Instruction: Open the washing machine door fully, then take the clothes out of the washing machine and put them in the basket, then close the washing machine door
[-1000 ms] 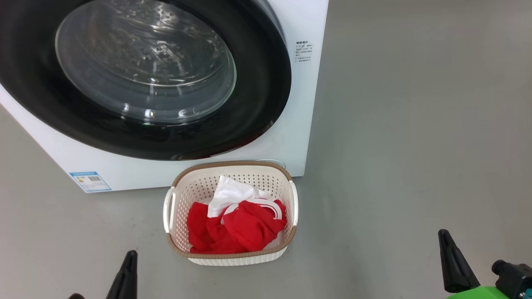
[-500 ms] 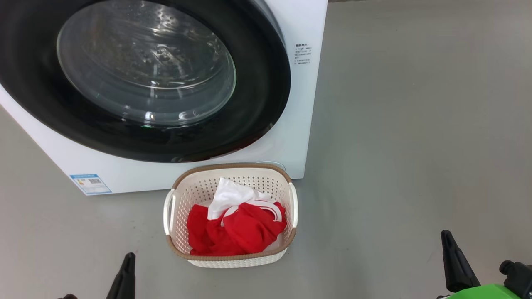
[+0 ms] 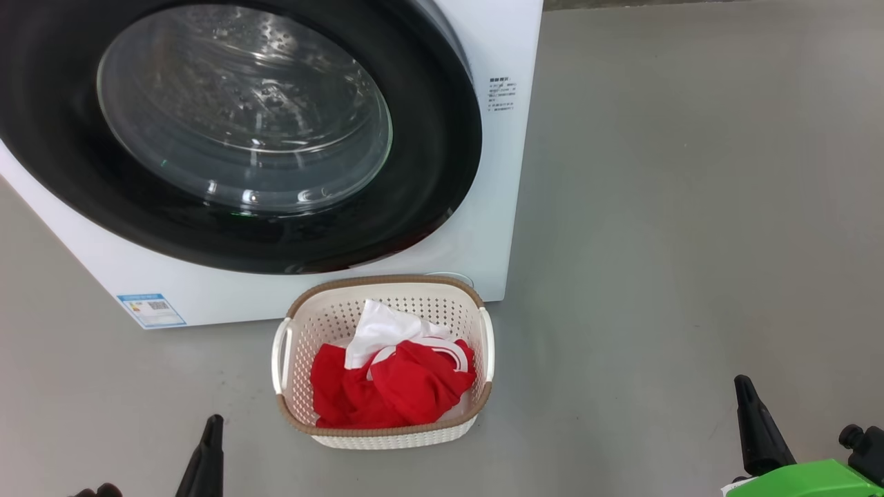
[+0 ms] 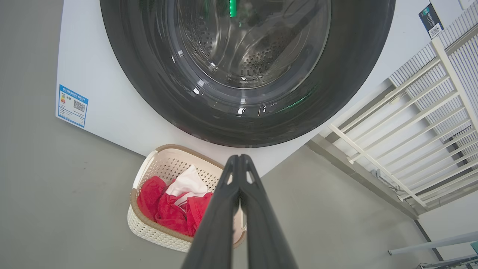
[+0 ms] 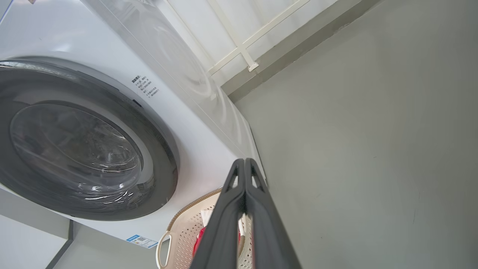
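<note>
The washing machine (image 3: 497, 228) is a big white front-loader filling the upper left of the head view. Its door (image 3: 442, 172), with a glossy black rim and bulging glass, lies flush against the front. On the floor just before it stands the basket (image 3: 387, 431), holding the red and white clothes (image 3: 394, 386). My left gripper (image 3: 214, 422) is at the lower left, well left of the basket, and my right gripper (image 3: 740, 383) is at the lower right, far from it. The left wrist view shows the left gripper (image 4: 239, 158) shut and empty; the right gripper (image 5: 244, 161) is likewise shut on nothing.
Bare grey floor (image 3: 690, 207) spreads to the right of the machine. A white slatted rail (image 4: 410, 123) runs along the wall behind the machine. A blue label (image 3: 150, 309) sits on the machine's lower front.
The whole head picture has slid slightly down, so the camera moved. Both gripper tips keep their places at the lower corners. Door, basket and clothes are unchanged.
</note>
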